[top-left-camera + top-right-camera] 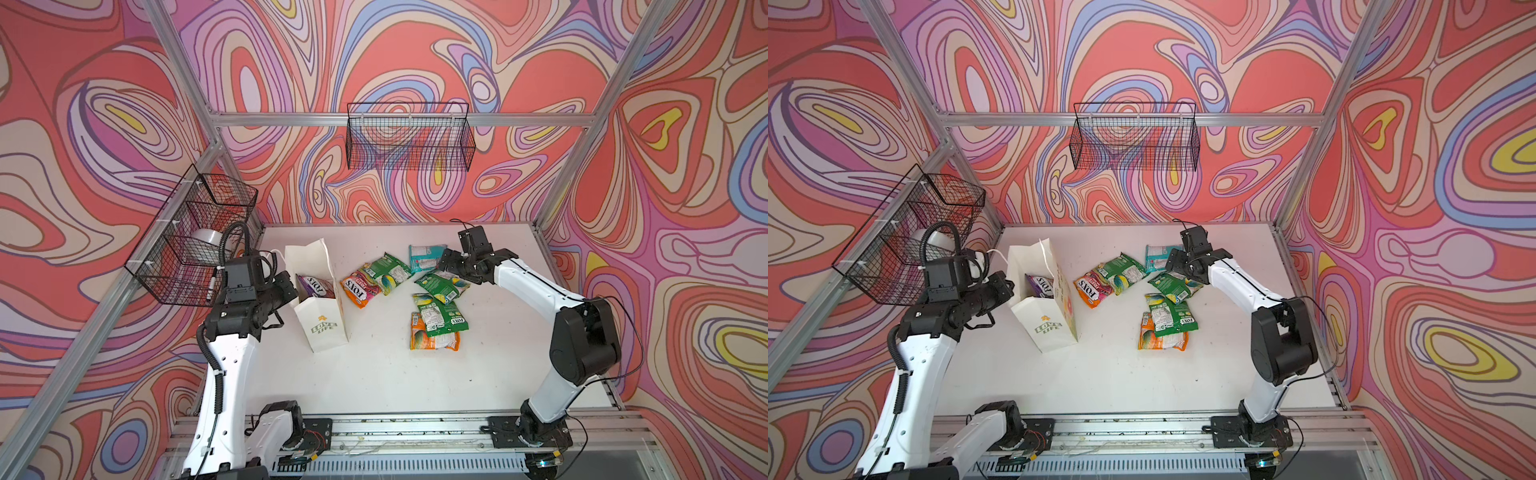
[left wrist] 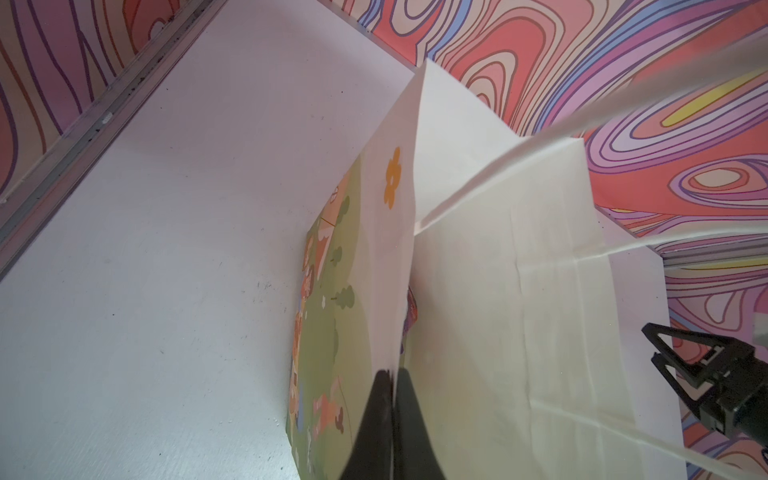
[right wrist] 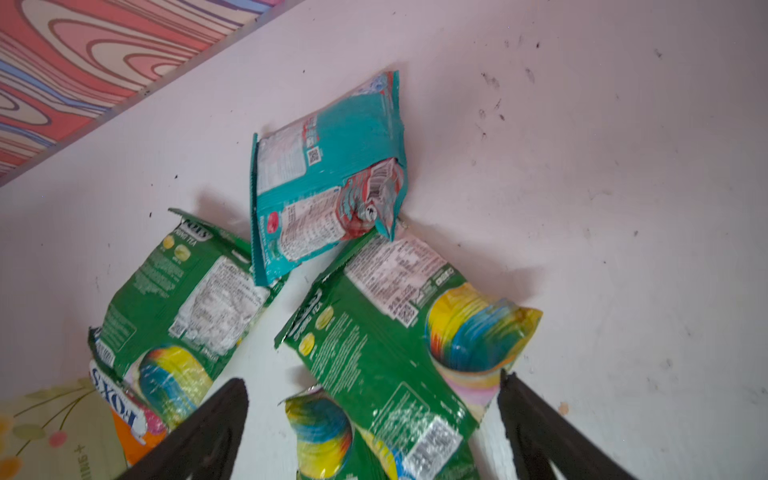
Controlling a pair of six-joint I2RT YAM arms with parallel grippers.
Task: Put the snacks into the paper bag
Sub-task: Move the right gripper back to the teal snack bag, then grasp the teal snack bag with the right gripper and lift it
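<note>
Snacks are scattered on the worktop, mid to right-rear. One purple packet is already seen inside the paper bag, which is stood upright near the left edge with its mouth facing up. The bag rim is pinched between the closed fingers of the left gripper. Right gripper is spread wide and poised over a green packet, which lies between the jaws; contact cannot be told. Its long axis is skewed to the jaw line, so a grasp across the short side is judged likely. The right arm is nearer, and the bag lies leftward across the pile. Teal packet is touching the green one's far corner. Another green packet is tucked by its near end, so both may be dragged. Orange packet is sat on the route to the bag. Wire baskets are well apart.
</note>
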